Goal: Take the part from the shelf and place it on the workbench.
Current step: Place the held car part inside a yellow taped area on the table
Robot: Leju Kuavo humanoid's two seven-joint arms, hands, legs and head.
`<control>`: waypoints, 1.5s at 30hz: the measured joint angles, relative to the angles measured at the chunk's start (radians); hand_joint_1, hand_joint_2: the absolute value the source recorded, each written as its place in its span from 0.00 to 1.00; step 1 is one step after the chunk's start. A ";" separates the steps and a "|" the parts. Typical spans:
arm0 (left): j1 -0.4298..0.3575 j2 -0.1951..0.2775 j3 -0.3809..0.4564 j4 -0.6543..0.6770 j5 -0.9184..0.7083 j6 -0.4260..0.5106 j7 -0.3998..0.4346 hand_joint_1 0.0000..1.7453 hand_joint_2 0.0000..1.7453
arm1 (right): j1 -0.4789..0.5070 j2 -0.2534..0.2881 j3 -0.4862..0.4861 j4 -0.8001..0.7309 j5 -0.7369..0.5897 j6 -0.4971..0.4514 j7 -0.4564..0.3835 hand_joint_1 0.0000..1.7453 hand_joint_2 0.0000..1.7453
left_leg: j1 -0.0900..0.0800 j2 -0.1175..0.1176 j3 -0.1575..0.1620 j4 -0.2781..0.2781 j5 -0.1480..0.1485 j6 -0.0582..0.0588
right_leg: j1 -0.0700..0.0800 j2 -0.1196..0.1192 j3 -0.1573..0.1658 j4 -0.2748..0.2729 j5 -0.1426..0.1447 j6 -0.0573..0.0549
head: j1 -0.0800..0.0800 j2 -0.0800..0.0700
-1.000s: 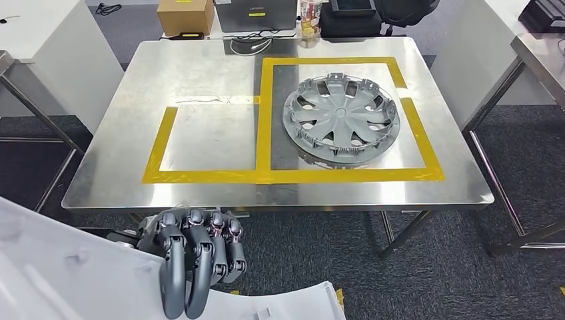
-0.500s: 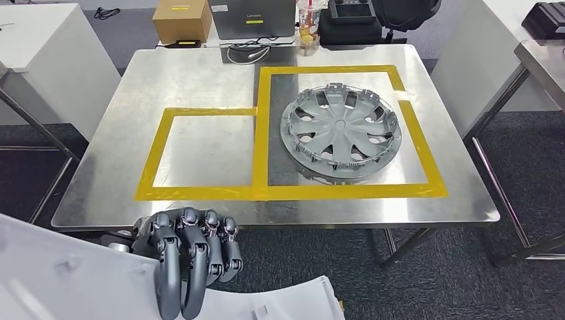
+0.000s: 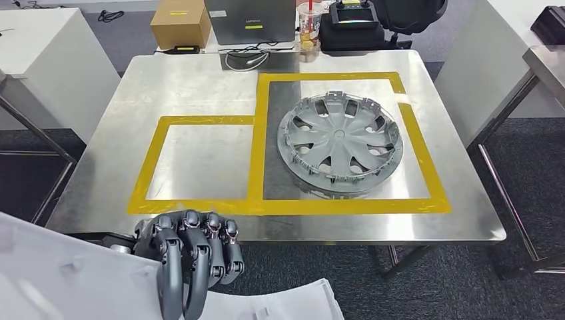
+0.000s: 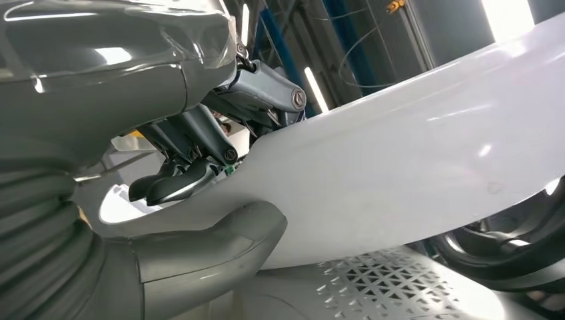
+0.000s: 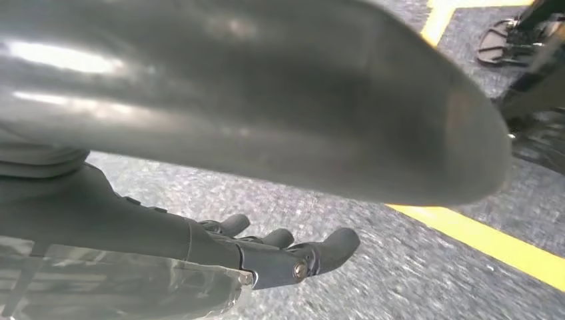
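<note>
A large white curved part (image 3: 60, 280) fills the lower left of the head view, and my left hand (image 3: 190, 257) grips its edge with the fingers wrapped over the top. In the left wrist view the thumb (image 4: 200, 253) presses under the white part (image 4: 413, 160) and the dark fingers (image 4: 180, 183) hook over it. The steel workbench (image 3: 200, 80) stands just ahead, marked with a small yellow-taped square (image 3: 200, 160) on its left half. My right hand (image 5: 286, 253) hangs over the carpet, holding nothing, fingers loosely apart.
A grey wheel cover (image 3: 340, 142) lies inside the larger taped square on the bench's right half. A cardboard box (image 3: 181, 21), a grey case (image 3: 250, 20) and a cup (image 3: 308, 23) stand behind the bench. A white table (image 3: 53, 47) flanks the left. A yellow floor line (image 5: 493, 240) crosses the carpet.
The camera has moved: the whole bench sits lower and a bit larger in the picture. My left hand keeps the same grip on the white part.
</note>
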 joint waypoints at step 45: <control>0.022 0.215 0.158 0.171 -1.307 0.480 0.071 1.00 1.00 | -0.049 -0.067 0.193 0.162 0.000 -0.121 -0.055 0.00 0.00 | -0.001 0.013 -0.053 0.011 0.029 0.014 | 0.009 0.010 0.028 0.001 -0.028 -0.007 | -0.009 0.000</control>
